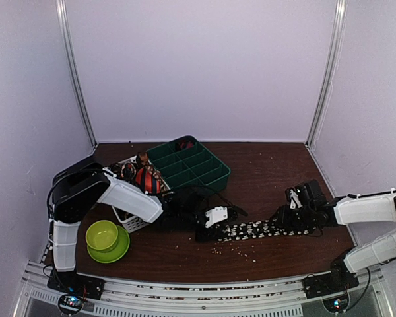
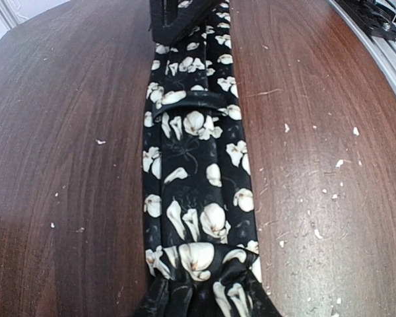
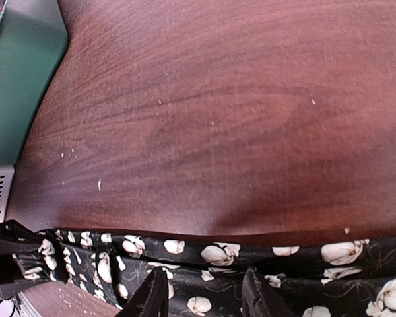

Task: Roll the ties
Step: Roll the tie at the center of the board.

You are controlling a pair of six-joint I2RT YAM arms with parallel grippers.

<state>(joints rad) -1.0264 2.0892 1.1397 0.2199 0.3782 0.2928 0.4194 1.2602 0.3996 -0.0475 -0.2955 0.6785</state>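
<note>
Robotics lab test cell, not a home or shop. Boxed in on three sides by bare pale walls [image 1: 204, 66] set in aluminium uprights [image 1: 76, 72]. Two white-and-black robot arms, left [image 1: 129, 198] and right [image 1: 366, 208], bolted to a slotted metal rail [image 1: 198, 290] along the near edge of a dark wooden bench [image 1: 270, 165]. Exposed cabling at the arm bases. No furniture or decoration.

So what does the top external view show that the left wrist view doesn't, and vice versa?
Only top external: the left arm, the green divided tray, the white basket holding rolled ties, and the lime bowl. Only left wrist: detail on the black floral tie, its keeper loop and bunched near end. Both: that tie stretched flat on the brown table, pale crumbs scattered around.
</note>
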